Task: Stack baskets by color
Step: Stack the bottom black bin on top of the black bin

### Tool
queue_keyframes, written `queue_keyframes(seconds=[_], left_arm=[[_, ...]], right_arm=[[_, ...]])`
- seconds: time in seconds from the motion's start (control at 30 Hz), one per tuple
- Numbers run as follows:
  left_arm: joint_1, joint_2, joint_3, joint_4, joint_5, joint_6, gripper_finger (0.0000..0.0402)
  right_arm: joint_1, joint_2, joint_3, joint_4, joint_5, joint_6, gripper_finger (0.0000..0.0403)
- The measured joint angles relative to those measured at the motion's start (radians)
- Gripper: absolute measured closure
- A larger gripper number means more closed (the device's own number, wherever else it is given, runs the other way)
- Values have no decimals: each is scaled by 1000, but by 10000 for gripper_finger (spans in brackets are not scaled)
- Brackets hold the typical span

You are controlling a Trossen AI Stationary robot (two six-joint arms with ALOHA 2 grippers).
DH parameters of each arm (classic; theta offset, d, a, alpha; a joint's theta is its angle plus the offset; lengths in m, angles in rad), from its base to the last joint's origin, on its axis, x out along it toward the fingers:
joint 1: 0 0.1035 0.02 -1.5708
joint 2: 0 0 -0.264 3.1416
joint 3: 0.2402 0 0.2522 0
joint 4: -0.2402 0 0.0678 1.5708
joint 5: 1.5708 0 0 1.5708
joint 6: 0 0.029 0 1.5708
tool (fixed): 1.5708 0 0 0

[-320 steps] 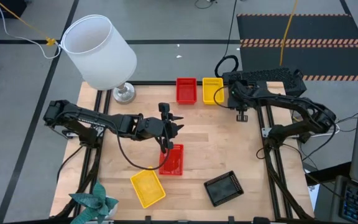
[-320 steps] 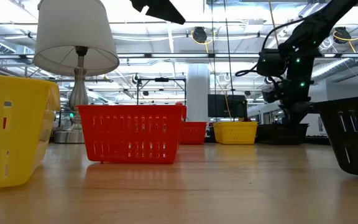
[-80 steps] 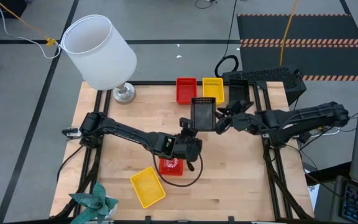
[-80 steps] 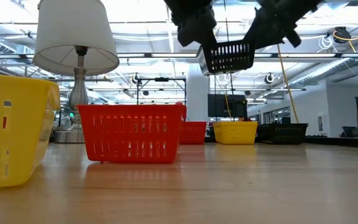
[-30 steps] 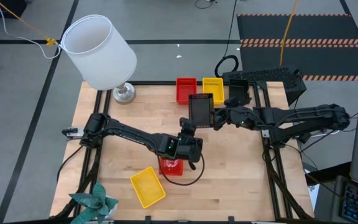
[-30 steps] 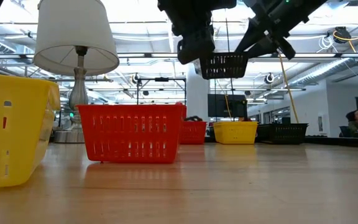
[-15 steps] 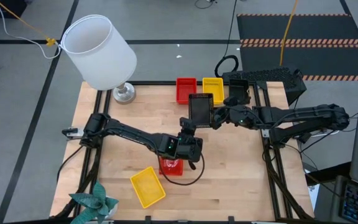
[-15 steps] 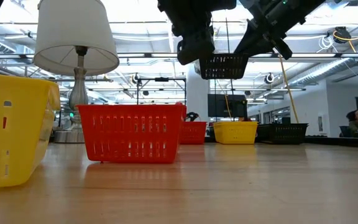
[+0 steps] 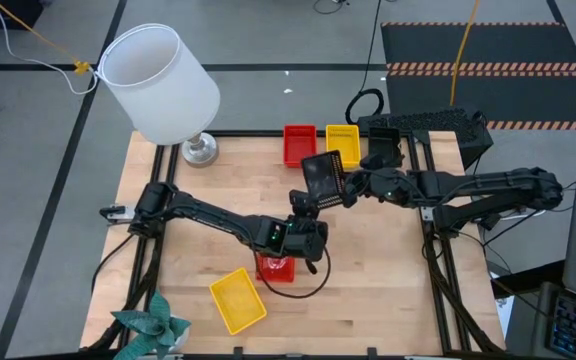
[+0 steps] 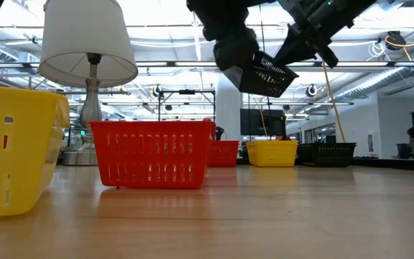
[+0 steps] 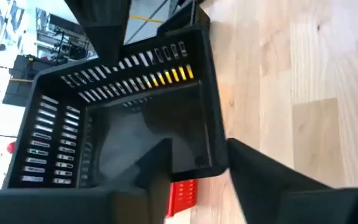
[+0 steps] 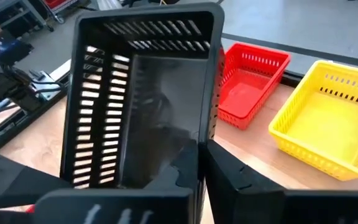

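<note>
— What changed in the last half second?
— The black basket (image 9: 322, 176), at centre frame above the surface (image 9: 388, 270), now hangs tilted instead of level.
— Who has it?
— The right fingers (image 9: 345, 192) are clamped on its wall; the left fingers (image 11: 166, 152) have spread apart, straddling its rim.

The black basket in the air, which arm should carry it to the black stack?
Likely the right. Its gripper is shut on the black basket wall, and the black stack sits on its side; the left gripper has opened.
</note>
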Motion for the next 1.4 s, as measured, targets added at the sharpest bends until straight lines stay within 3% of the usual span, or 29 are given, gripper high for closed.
queue_keyframes(seconds=[0.13, 0.3, 0.6, 0.83, 1.2, 1.4], left_arm=[[-25, -18, 0, -20, 14, -10, 199], [-73, -103, 0, -85, 82, -78, 180], [-118, -278, 1, -408, 91, -405, 206], [-127, -339, 1, -699, 100, -709, 234], [-129, -339, 0, -758, 103, -783, 243], [-129, -339, 0, -758, 103, -783, 243]], right_arm=[[-13, -24, 0, -10, -3, -6, 395], [-58, -82, 0, -59, -3, -3, 395], [-179, -142, 140, -391, -2, 52, 396], [-346, -133, 266, -606, -11, 78, 396], [-741, -82, 349, -607, -313, -67, 396], [-893, 0, 349, -633, -368, -120, 396]])
